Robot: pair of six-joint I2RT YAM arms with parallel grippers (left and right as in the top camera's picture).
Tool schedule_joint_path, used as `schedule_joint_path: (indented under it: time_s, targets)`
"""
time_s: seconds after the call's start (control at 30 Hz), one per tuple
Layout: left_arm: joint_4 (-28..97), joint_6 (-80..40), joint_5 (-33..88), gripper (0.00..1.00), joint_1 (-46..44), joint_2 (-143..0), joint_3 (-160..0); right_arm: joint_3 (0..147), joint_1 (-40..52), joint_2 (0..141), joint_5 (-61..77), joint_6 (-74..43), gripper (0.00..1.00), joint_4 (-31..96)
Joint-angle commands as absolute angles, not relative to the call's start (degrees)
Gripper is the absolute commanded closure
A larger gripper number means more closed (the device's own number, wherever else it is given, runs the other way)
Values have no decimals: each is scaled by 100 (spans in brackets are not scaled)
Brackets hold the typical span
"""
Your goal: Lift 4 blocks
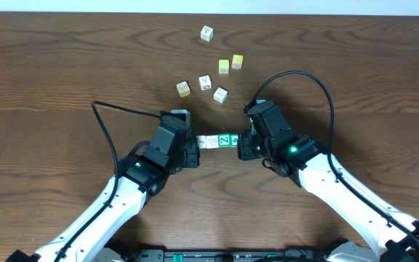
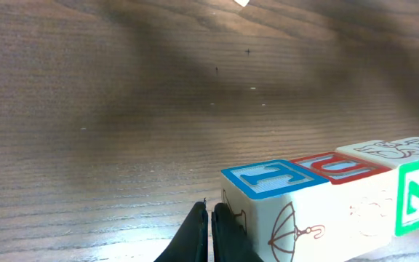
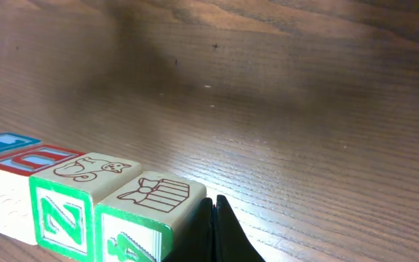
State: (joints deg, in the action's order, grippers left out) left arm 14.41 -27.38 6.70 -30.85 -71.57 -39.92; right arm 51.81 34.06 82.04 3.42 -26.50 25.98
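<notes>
Row of four small wooden alphabet cubes (image 1: 220,141) touching end to end, fully closed empty left gripper (image 2: 211,211) against its left end, fully closed empty right gripper (image 3: 214,204) against its right end, dark wood-grain table (image 1: 49,80), six loose wooden cubes (image 1: 205,82) farther back.

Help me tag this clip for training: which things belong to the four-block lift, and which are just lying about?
In the job: blue-edged block, red-edged block, green N block, green 4 block, in one row; left gripper and right gripper, both shut, at its ends.
Lying about: two yellow cubes, four pale cubes, beyond the row.
</notes>
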Motion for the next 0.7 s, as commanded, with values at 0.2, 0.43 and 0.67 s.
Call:
schedule_joint_path:
  time_s: [0.2,0.43,0.67]
  targets:
    - [1179,-2792,1732,93,-3293,-7015,-4429,5454,3835,8121,1826,-2565,99,2469]
    - [1199,-2790,1730,92,-3293,-6984,-4501,5457,3835,8119,1826,-2567,99,2469]
    - [1251,-2792,1730,93,-3293,-6984,-4504,5457,3835,7966,1824,-2567,99,2473]
